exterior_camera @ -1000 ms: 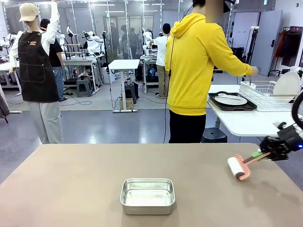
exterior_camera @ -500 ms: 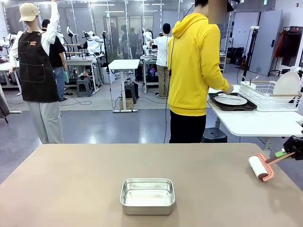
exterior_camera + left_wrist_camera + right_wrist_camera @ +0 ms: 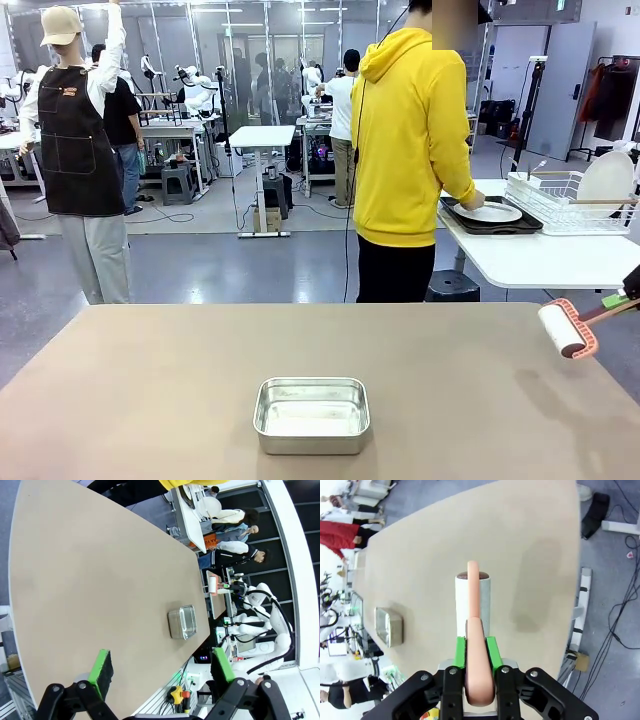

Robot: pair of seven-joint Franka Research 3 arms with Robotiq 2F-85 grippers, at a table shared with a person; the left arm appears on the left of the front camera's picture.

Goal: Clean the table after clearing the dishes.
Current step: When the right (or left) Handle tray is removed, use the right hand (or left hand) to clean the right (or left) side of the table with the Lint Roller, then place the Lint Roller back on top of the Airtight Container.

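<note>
Front view: the taupe bench (image 3: 150,380) carries a steel pan (image 3: 311,415) near the middle of its near edge. At the right edge a roller (image 3: 567,330) with a white drum and pink frame hangs at the bench's edge. Its handle runs to the right gripper (image 3: 622,297), which is cut off by the picture's edge. Beyond the far edge a person in a yellow hoodie stands at a white bench (image 3: 530,260), one hand (image 3: 472,199) on a plate (image 3: 490,212) that lies in a dark tray (image 3: 455,210), just beside a wire rack (image 3: 555,200).

Left wrist view: the left gripper (image 3: 162,667) is spread wide with nothing between its green pads, above the bench's edge. The pan and roller lie farther off.

Right wrist view: the right gripper (image 3: 475,652) is clamped on the roller's pink handle, with the drum pointing away over the bench and the pan off near another edge.
</note>
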